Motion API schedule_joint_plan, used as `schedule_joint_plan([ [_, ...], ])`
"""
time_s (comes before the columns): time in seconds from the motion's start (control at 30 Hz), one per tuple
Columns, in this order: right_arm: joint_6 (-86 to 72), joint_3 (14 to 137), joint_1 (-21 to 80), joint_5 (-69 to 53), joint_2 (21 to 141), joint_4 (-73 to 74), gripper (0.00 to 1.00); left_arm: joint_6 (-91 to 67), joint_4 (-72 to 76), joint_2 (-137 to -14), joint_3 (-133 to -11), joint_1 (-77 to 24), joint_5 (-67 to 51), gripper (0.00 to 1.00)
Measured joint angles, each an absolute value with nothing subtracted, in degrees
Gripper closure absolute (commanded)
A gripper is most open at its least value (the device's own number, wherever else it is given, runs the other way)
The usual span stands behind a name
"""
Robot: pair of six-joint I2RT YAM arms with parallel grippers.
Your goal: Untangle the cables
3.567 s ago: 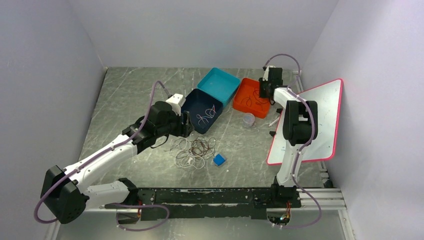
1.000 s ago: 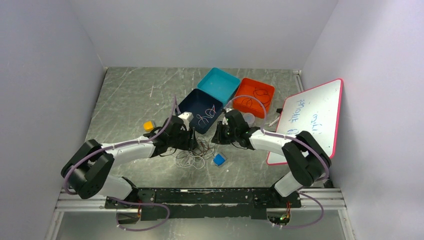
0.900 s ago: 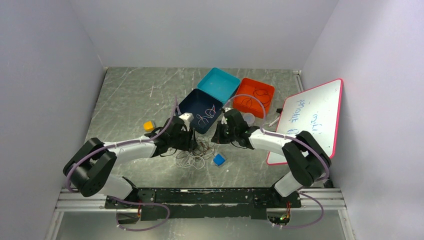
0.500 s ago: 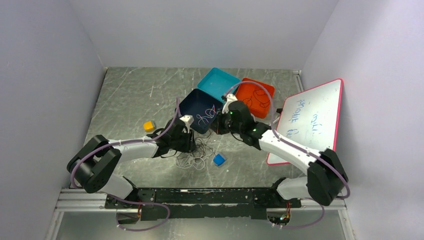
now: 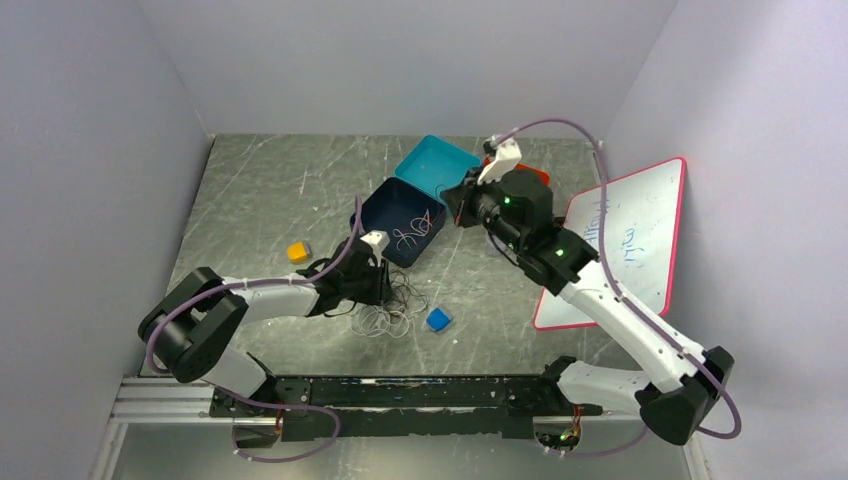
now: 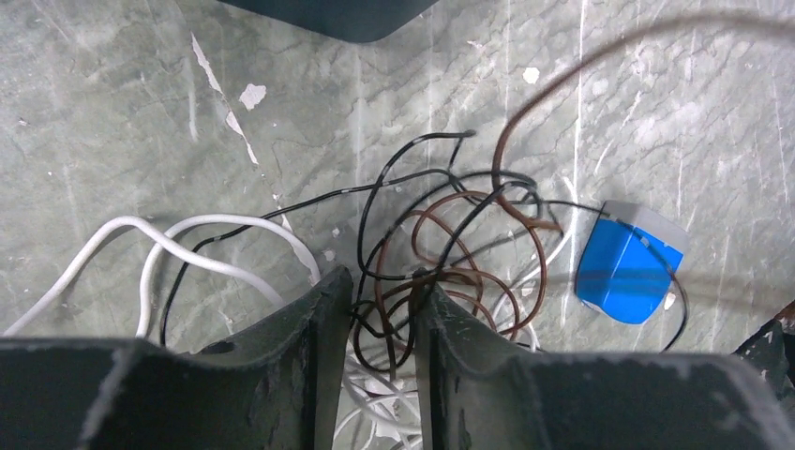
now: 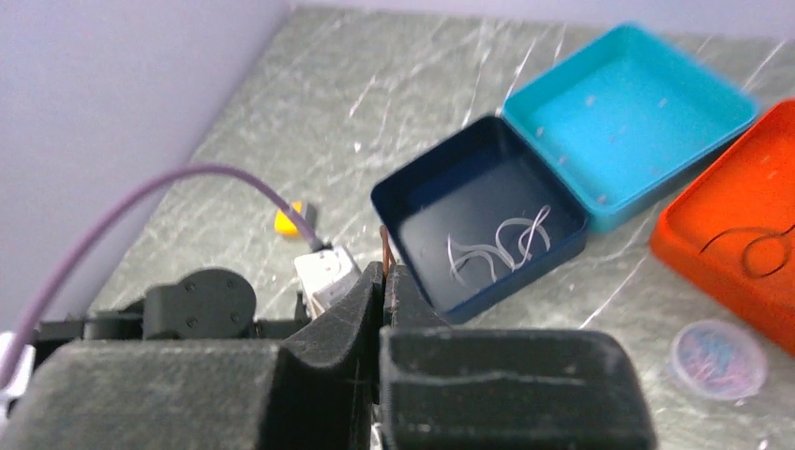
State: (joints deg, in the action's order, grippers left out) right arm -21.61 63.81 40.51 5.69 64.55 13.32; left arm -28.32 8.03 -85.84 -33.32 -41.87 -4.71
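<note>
R tool [image 7: 382, 272] pinching brown cable [image 7: 384, 246] near navy box [image 7: 459, 197], L tool [image 6: 384, 291] parted astride cables [image 6: 450, 272], blue block [image 6: 623, 267] beside

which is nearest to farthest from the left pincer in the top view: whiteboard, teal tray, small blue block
1. small blue block, just right of the left pincer
2. teal tray, toward the far centre
3. whiteboard, at the right wall

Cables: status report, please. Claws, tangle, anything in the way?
Right claw shut on brown cable, raised. Left claw astride tangle, grip unclear. Blue block touching tangle's edge.
</note>
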Motion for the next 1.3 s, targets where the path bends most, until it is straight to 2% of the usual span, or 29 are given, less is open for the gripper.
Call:
schedule_joint_plan([
  [0.63,-6.0,83.1,40.5,27.9,60.5,16.6,1.0,-29.0,9.8,-86.0,-32.5,-42.1,-3.7,0.69],
  [1.1,3.5,88.6,40.5,38.5,64.0,12.0,1.0,-29.4,10.4,-86.2,-32.1,-42.2,-2.9,0.89],
  [1.3,5.2,86.7,40.1,41.8,66.6,11.9,1.0,-29.4,9.3,-84.7,-31.2,-42.3,-2.7,0.93],
])
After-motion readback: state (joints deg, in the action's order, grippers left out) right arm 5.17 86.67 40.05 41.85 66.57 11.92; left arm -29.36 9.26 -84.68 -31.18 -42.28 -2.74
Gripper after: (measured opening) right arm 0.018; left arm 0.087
